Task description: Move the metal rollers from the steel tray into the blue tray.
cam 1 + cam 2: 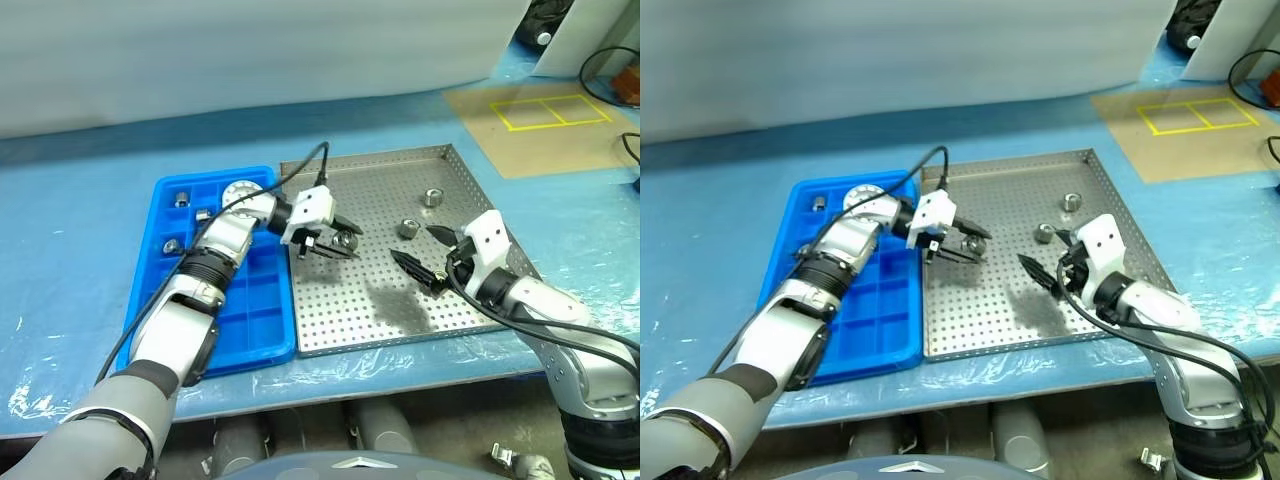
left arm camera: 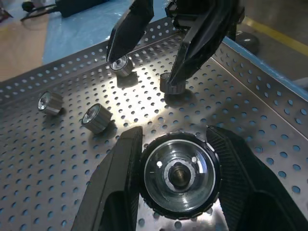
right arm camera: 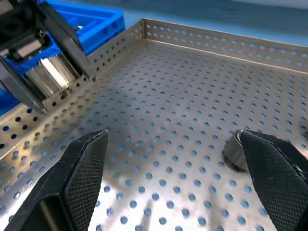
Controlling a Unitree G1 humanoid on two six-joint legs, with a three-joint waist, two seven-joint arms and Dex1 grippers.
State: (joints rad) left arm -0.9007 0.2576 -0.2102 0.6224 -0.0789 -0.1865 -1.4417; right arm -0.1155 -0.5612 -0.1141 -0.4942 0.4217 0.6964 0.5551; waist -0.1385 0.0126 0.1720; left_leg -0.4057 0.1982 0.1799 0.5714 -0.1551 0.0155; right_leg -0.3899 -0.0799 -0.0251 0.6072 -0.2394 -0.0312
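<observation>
Left pincer [image 1: 336, 240], unmarked roller [image 2: 178, 173]

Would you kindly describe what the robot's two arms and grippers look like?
Both arms are silver-grey metal segments with black joint rings. Each ends in a white boxy wrist housing carrying the left gripper and right gripper, each with two black tapered fingers with cross-hatched pads. A black cable loops along each arm.

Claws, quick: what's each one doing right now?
Left claw: shut on a metal roller, above the steel tray.
Right claw: open, holding nothing, over the steel tray.
</observation>
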